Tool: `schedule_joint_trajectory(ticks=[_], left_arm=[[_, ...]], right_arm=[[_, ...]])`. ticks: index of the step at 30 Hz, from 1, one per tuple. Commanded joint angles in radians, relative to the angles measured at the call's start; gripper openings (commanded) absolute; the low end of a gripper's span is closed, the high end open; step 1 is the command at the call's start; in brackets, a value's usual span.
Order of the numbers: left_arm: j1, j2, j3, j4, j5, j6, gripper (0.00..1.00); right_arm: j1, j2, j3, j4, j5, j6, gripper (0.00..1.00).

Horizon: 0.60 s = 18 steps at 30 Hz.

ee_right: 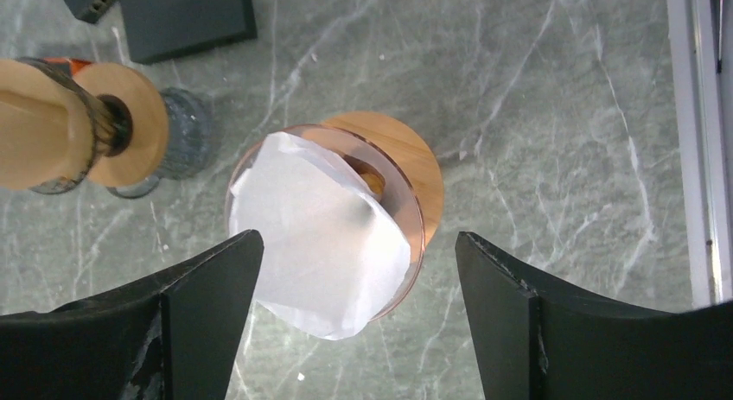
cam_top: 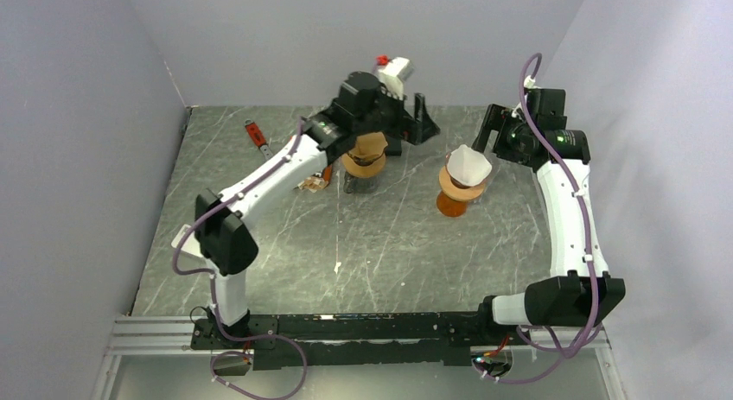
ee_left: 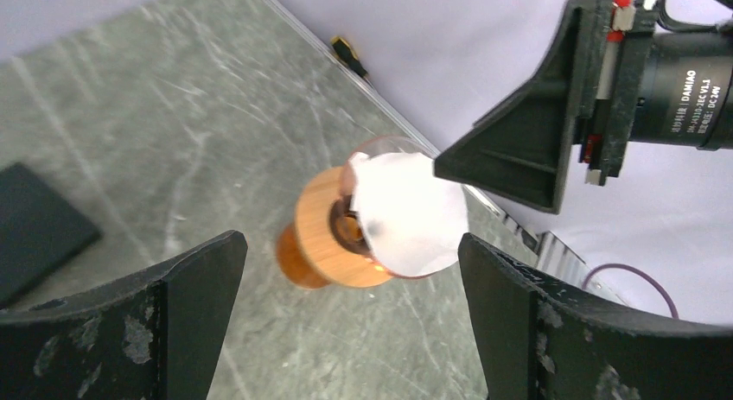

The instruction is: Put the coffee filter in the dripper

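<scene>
My left gripper hangs just above centre of the overhead frame, jaws wide apart and holding nothing, just right of a spare wood-collared stand. Right of centre, the coffee filter sits in the mouth of the dripper, but crooked: in my right wrist view one paper edge overhangs the glass rim toward the lower left. Further right, my right gripper is also apart and empty, above the paper. The risk I see is that the filter looks unseated, so a finger brushing it could flip it out or tip the dripper.
</scene>
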Motion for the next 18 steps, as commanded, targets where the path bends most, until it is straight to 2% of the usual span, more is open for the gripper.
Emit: schedule_joint_trajectory(ticks=[1, 6, 11, 15, 18], left_arm=[[0.096, -0.126, -0.096, 0.022, -0.010, 0.040, 1.00], [0.233, -0.249, -0.240, 0.003, -0.031, 0.035, 1.00], [0.320, -0.354, -0.370, -0.059, -0.132, 0.118, 1.00], [0.387, -0.395, -0.445, -0.141, -0.219, 0.183, 0.99], [0.459, -0.399, -0.498, -0.199, -0.219, 0.185, 1.00]], right_arm=[[0.000, -0.070, 0.039, 0.108, 0.001, 0.037, 0.96], [-0.001, -0.090, 0.026, 0.175, 0.001, 0.061, 1.00], [0.000, -0.094, -0.002, 0.225, -0.003, 0.076, 1.00], [-0.001, -0.093, -0.039, 0.305, 0.022, 0.096, 1.00], [-0.001, -0.085, -0.083, 0.402, 0.042, 0.111, 1.00]])
